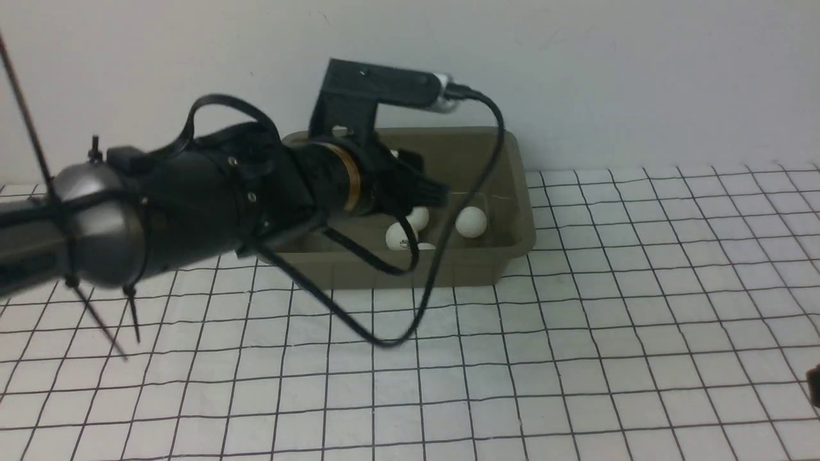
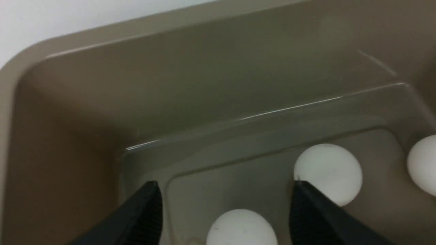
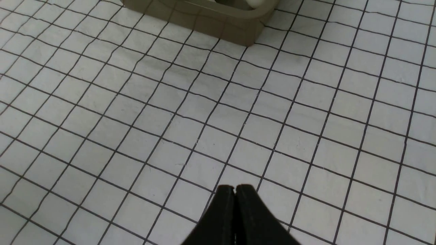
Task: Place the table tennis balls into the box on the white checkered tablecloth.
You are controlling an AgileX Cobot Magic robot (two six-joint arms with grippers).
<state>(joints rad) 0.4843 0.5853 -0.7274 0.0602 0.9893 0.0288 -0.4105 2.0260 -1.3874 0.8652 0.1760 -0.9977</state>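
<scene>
The left hand (image 2: pixel 225 186) is hanging inside the rectangular olive-grey plastic box (image 2: pixel 204 85), its jaws standing wide apart and grasping nothing. Between its black fingers (image 2: pixel 146 214), a little below the tips and touching neither, a small matte white table tennis ball (image 2: pixel 242 229) is either lying on the box floor or dropping to it; I cannot tell which. A second white ball (image 2: pixel 328 173) is sitting just past one fingertip, and a third white ball (image 2: pixel 422 165) is farther out on that same side.

This looks like the release step, with the ball already let go. To finish it well, the hand should be rising straight up with the jaws spread until the tips are clearing the flared rim. Any sideways sweep is risking a knock to the ball beside the fingertip, and such light balls are likely to roll or hop.

A black cable (image 1: pixel 442 269) is looping from the wrist down across the near wall, so it may be catching the rim on the way out.

Well away from the left hand, the right hand (image 3: pixel 235 189) is clenched on nothing above the white checkered tablecloth (image 3: pixel 204 119).
</scene>
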